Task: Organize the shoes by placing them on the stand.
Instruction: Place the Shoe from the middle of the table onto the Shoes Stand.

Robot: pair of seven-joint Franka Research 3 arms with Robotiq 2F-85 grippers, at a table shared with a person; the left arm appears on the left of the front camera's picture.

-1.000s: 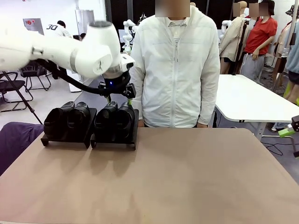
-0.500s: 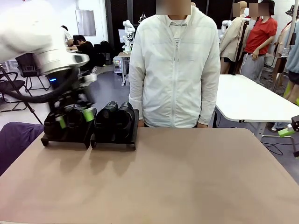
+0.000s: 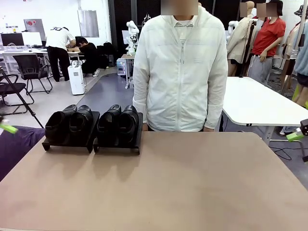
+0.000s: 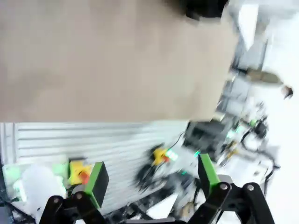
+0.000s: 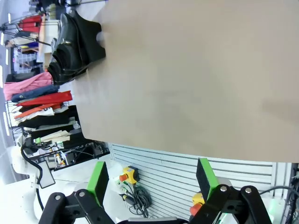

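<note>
Both grippers stand spread wide and hold nothing: in the left wrist view our left gripper point(image 4: 152, 179) shows its two green pads point(image 4: 97, 183) far apart over the near edge of the table point(image 4: 103, 56), and in the right wrist view our right gripper point(image 5: 152, 179) shows the same wide gap above a ribbed grey panel point(image 5: 177, 179) beside the table. We see all four shoes seated on the stand point(image 3: 115, 147), which sits at the far left part of the tan tabletop, close to the far edge and just in front of the person in a white jacket point(image 3: 180, 67). We note that the stand consists of two matte-black trays set side by side and touching, each sloped and raised on short feet. We find the left pair of shoes point(image 3: 70, 126) on the left tray and the right pair of shoes point(image 3: 118, 125) on the right tray, each pair filling its tray with the two shoes pressed together. We describe the shoes as black, slightly glossy leather with rounded toes, all alike; the toes point away from our side and sit higher than the heels. We also see them in the right wrist view as a dark cluster at the table's far corner, where the single shoes cannot be told apart.
</note>
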